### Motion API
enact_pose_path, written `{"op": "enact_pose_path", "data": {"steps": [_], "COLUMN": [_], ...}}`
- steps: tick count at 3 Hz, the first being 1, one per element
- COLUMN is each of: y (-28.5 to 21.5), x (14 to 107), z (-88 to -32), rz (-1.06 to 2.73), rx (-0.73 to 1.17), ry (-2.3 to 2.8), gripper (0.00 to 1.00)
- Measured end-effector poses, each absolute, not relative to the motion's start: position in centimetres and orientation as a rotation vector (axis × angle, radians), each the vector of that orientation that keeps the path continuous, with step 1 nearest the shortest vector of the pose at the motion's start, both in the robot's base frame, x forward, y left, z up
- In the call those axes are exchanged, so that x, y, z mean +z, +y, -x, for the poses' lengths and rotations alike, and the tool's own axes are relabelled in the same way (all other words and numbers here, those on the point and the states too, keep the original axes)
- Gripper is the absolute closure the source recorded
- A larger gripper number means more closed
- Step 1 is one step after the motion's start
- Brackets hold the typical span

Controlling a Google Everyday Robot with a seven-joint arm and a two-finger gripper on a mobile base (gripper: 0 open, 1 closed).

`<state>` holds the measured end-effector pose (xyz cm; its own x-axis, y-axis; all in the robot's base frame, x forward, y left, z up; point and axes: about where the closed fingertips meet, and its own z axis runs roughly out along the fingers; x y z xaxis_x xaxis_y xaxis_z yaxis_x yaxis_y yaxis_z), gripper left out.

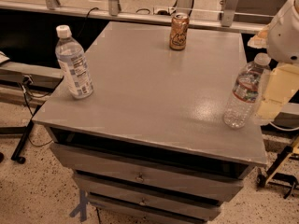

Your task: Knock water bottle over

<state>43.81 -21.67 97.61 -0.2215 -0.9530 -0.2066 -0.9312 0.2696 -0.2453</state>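
1. The water bottle (243,94) stands upright near the front right corner of the counter (154,92), close to the right edge. Its white cap is on top and its long axis is vertical.

2. The gripper (275,94) hangs just beside the bottle, out past the counter's right edge. It sits level with the bottle's upper and middle body.

3. The claw is released, wide open. It grasps nothing that shows.

4. Here is the relation that counts: the bottle lies inward from the gripper, toward the middle of the counter. It cannot be told whether the two touch or a sliver of gap remains, because the clear plastic blurs that line.

5. There is only one arm, and it is already on the bottle's outer side. A sideways push across the right edge toward the middle looks like the natural move. Contact high on the body should tip the bottle rather than slide it.

6. Tipped that way, the bottle should fall onto the open grey top. A push along the right edge toward the front corner risks rolling it off.

7. The other bottle (74,64) by the left edge and the can (179,31) at the back edge are both well apart from the action.
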Motion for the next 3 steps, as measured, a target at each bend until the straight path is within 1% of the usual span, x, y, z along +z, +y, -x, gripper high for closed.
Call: {"op": "enact_pose_path", "data": {"steps": [2,3], "y": [-22.0,-24.1], "x": [99.0,100.2], "z": [-44.5,-45.6], "rz": [1.692,1.601], "rx": [-0.089,-0.044], "ry": [2.191,2.153], "gripper": [0.0,0.0]}}
